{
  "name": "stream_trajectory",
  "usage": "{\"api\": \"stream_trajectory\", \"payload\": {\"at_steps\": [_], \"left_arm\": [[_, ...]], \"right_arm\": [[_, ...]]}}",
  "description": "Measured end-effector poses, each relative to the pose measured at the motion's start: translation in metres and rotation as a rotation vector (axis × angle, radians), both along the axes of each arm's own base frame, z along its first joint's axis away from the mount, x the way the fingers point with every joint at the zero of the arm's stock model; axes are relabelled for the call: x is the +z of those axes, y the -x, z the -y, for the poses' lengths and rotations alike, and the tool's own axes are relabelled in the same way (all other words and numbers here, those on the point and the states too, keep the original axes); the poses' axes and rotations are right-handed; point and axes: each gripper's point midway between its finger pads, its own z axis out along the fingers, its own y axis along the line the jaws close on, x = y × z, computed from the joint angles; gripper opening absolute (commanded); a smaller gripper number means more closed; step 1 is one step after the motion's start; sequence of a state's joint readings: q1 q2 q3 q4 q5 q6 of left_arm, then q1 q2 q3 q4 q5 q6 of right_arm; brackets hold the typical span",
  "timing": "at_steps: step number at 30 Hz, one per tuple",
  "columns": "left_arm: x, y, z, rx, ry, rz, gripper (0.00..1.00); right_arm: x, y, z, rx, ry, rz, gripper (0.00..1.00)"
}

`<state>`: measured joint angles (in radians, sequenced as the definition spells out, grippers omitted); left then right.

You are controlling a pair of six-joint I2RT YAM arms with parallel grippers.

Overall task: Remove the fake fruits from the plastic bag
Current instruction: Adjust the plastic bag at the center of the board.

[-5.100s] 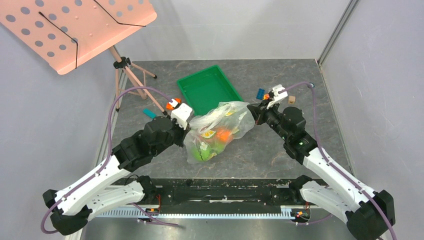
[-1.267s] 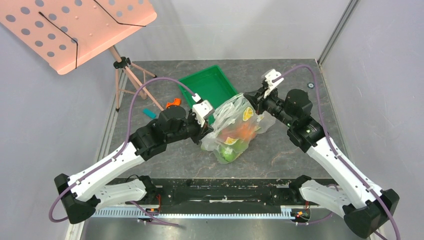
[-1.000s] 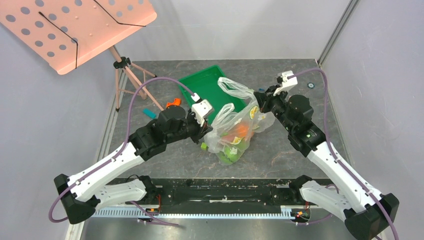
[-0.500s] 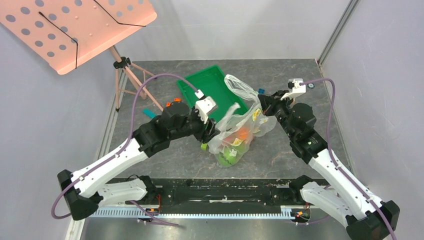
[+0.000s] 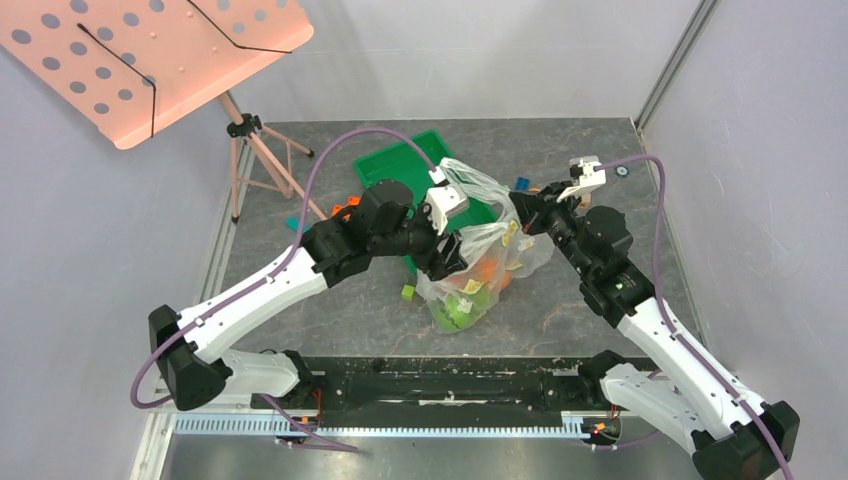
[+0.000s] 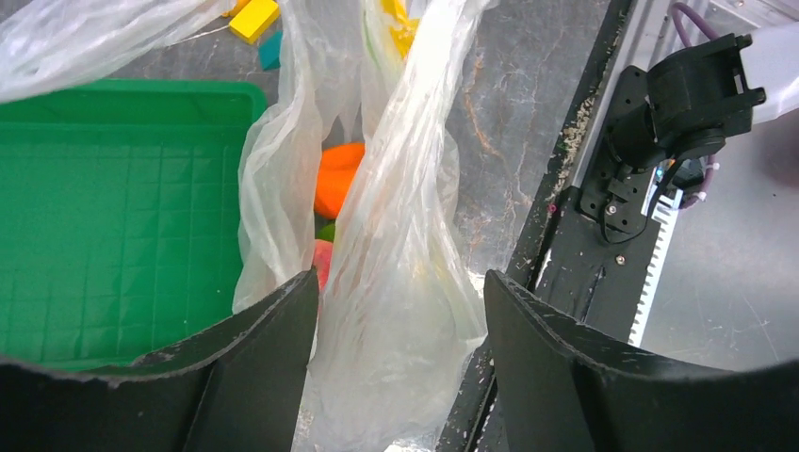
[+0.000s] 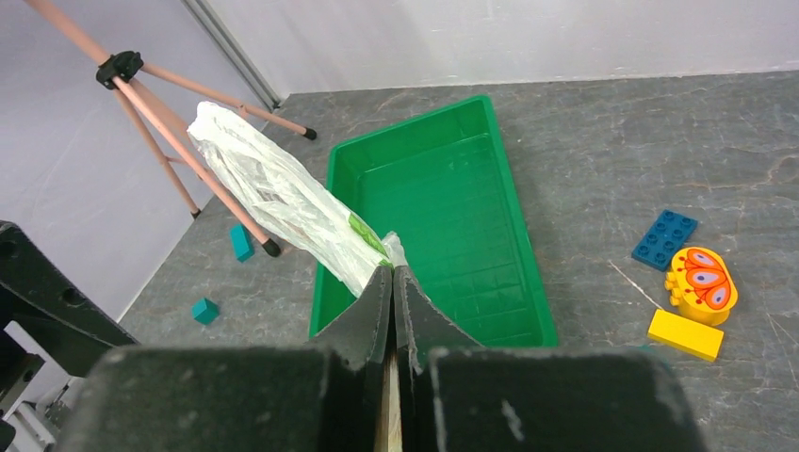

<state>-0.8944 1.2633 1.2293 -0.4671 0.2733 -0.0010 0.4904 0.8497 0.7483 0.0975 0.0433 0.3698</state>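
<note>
The clear plastic bag (image 5: 478,262) with flower prints stands mid-table, its top pulled up. My right gripper (image 7: 392,270) is shut on a bag handle (image 7: 283,198), which stretches away over the tray. My left gripper (image 6: 400,282) hangs open above the bag (image 6: 396,235), with loose film between its fingers (image 6: 273,330) but unclamped. Inside the bag I see fake fruits: a round orange (image 6: 339,179), a pink peach (image 6: 322,262), and in the top view the orange (image 5: 483,268) and a green one (image 5: 456,308). The rest are hidden by film.
A green tray (image 5: 395,172) (image 7: 443,217) lies just behind the bag. Small blocks sit around: blue (image 7: 665,238), yellow (image 7: 686,335), teal (image 7: 241,242), a butterfly piece (image 7: 702,278), and a green block (image 5: 407,292) by the bag. A music-stand tripod (image 5: 250,140) stands back left.
My left gripper has opened, letting go of the bag, and swung to the right, over the bag's mouth. The right gripper keeps its hold on the handle, almost still.
</note>
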Motion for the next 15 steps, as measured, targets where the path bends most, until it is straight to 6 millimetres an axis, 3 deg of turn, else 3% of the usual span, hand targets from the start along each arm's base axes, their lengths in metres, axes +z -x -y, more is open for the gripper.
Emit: {"api": "stream_trajectory", "payload": {"at_steps": [8, 10, 13, 15], "left_arm": [[0.006, -0.004, 0.016, -0.024, 0.023, 0.009, 0.70], [0.007, -0.007, 0.020, -0.024, 0.029, 0.015, 0.58], [0.004, -0.010, 0.023, -0.023, 0.029, 0.017, 0.22], [0.004, -0.012, 0.024, -0.025, 0.029, 0.024, 0.05]], "right_arm": [[0.000, 0.005, -0.008, 0.052, 0.001, 0.000, 0.00], [0.000, 0.006, -0.009, 0.064, 0.001, 0.000, 0.00], [0.000, 0.006, -0.010, 0.071, 0.001, 0.000, 0.00], [0.000, 0.006, -0.010, 0.071, 0.003, 0.001, 0.00]]}}
